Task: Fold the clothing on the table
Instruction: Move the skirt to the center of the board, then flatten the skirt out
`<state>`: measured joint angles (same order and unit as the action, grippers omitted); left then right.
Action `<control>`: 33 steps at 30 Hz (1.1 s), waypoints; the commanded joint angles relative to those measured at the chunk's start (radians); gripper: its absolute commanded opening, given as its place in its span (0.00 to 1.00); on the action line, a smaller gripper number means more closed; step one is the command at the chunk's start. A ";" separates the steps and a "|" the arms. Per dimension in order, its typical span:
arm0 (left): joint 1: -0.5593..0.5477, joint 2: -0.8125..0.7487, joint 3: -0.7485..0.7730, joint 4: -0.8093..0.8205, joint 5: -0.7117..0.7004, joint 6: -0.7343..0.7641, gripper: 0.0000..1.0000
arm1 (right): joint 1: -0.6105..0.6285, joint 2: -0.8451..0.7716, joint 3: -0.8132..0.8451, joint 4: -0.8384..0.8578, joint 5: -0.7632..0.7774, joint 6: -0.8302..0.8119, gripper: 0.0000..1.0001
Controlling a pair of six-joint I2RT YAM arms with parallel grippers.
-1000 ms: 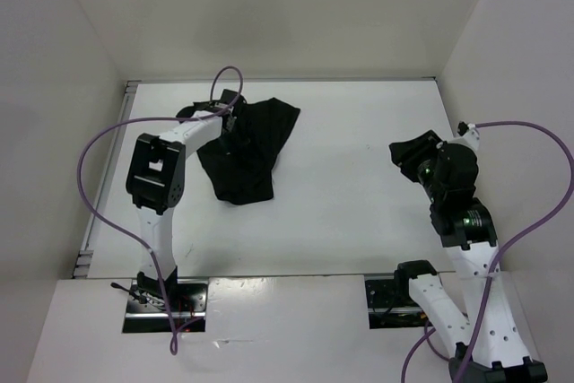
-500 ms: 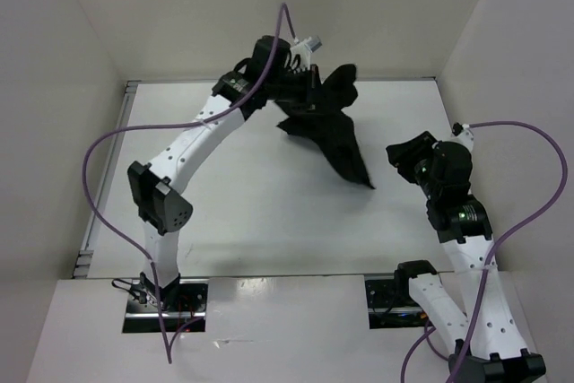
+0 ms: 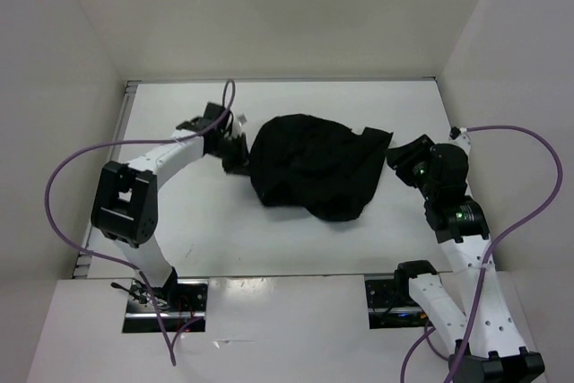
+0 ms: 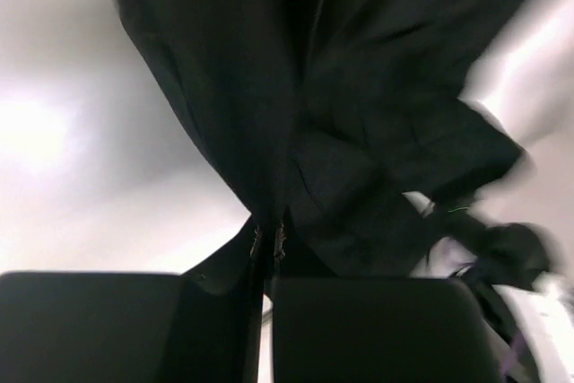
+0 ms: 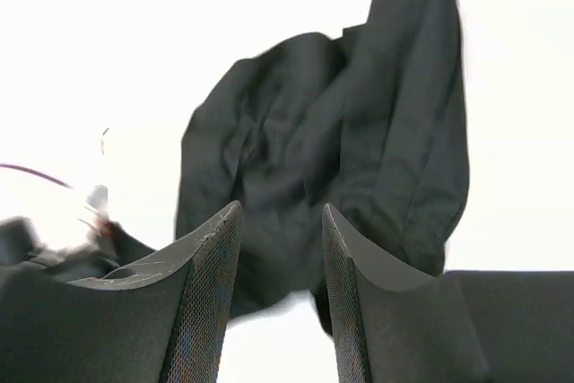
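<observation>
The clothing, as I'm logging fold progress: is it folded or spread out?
Neither: the clothing lies as a rumpled, bunched heap on the table, no neat fold, its left edge pinched in the shut left pincer.

top view: bright, even, diffuse; faint shadow beside clothing point(image 3: 314, 168) on table point(image 3: 206, 221)
left wrist: heavy motion blur ahead of left gripper point(image 4: 267, 244), white glare to its left
right wrist: background beyond right gripper point(image 5: 282, 213) blown out, clothing edges slightly blurred

One garment point(image 3: 314, 168) (black), two claws point(image 3: 239, 155) point(image 3: 400, 152)
</observation>
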<state>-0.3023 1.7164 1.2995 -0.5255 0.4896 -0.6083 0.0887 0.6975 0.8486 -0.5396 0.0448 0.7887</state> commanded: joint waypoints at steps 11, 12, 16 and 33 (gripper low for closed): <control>-0.015 -0.112 -0.249 -0.202 -0.244 0.088 0.00 | -0.018 0.210 0.030 -0.118 -0.177 0.004 0.47; -0.015 -0.112 -0.249 -0.211 -0.255 0.088 0.00 | -0.018 0.255 0.030 -0.146 -0.192 0.004 0.47; -0.015 -0.101 -0.249 -0.211 -0.255 0.097 0.00 | 0.044 0.364 0.009 -0.265 -0.181 -0.009 0.45; -0.024 -0.006 -0.279 -0.209 -0.189 0.107 0.00 | 0.299 0.790 -0.072 -0.364 -0.256 0.089 0.45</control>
<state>-0.3225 1.7042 1.0378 -0.7128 0.2687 -0.5224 0.3408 1.4414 0.7914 -0.8799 -0.1825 0.8322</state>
